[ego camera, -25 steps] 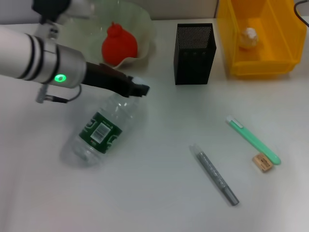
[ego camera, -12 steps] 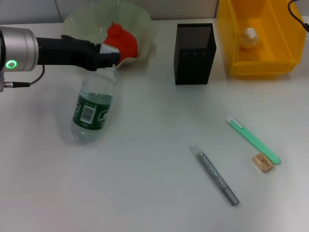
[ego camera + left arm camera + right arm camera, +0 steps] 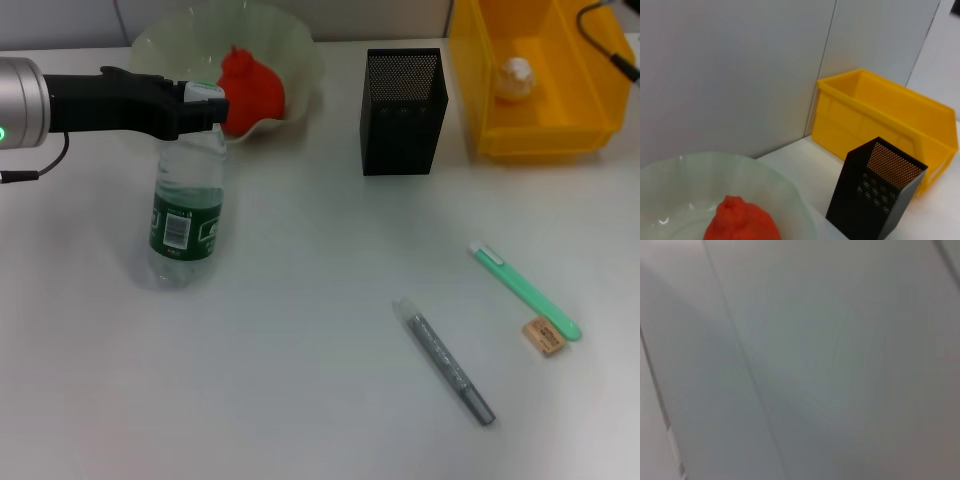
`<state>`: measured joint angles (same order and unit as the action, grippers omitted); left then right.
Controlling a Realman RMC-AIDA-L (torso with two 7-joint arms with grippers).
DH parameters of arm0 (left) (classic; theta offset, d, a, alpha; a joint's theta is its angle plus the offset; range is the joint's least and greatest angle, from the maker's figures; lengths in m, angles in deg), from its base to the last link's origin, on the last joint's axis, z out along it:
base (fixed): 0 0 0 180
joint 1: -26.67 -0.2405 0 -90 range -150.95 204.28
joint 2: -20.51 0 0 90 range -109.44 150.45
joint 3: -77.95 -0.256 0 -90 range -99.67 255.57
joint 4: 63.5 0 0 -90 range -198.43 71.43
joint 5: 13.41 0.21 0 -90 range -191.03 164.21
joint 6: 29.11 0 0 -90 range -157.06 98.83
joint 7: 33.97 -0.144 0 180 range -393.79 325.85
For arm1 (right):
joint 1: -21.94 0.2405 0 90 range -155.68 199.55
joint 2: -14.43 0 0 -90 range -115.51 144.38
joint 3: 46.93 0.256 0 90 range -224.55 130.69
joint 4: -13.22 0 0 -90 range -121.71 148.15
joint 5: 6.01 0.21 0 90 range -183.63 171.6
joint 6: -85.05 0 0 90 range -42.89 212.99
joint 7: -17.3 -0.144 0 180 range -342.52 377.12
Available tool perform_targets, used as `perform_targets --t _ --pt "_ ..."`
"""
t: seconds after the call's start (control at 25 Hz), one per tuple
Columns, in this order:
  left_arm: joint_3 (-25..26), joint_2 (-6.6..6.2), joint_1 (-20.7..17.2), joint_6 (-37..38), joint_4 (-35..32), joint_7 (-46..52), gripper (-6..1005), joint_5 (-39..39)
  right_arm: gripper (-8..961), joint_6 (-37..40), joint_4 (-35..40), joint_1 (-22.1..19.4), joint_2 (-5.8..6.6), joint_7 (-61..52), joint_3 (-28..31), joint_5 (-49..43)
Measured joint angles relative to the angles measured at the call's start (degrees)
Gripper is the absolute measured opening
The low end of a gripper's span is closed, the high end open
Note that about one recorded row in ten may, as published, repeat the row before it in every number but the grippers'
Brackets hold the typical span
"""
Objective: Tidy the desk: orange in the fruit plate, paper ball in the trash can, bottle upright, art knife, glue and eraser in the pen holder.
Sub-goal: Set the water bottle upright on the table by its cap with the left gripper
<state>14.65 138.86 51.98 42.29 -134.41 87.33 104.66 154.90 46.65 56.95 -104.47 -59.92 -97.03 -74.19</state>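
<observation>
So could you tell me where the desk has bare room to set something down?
The widest bare patch lies between the bottle, held upright at its cap by the left gripper, and the grey pen. Crowded spots: the green stick beside the eraser.

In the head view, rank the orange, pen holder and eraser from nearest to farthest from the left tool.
1. Orange, in the fruit plate, just beyond the left tool gripping the bottle.
2. Pen holder, mid-desk.
3. Eraser, far right, near edge.
</observation>
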Motion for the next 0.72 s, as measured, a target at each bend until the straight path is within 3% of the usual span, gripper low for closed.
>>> perform_targets --t 0.16,0.36,0.72 --pt "0.05 0.03 -1.46 0.65 -2.39 -0.48 546 -1.6 729 -0.25 8.13 0.08 0.35 -13.04 0.0 -15.03" --pt "0.11 0.01 -2.26 0.8 -2.89 -1.02 558 -2.24 728 -0.27 14.45 -0.32 0.05 -20.68 0.01 -23.66" --pt "0.12 0.19 -3.96 1.64 -3.34 -3.15 580 -4.3 728 0.17 17.21 0.5 0.35 -27.51 -2.47 -29.9"
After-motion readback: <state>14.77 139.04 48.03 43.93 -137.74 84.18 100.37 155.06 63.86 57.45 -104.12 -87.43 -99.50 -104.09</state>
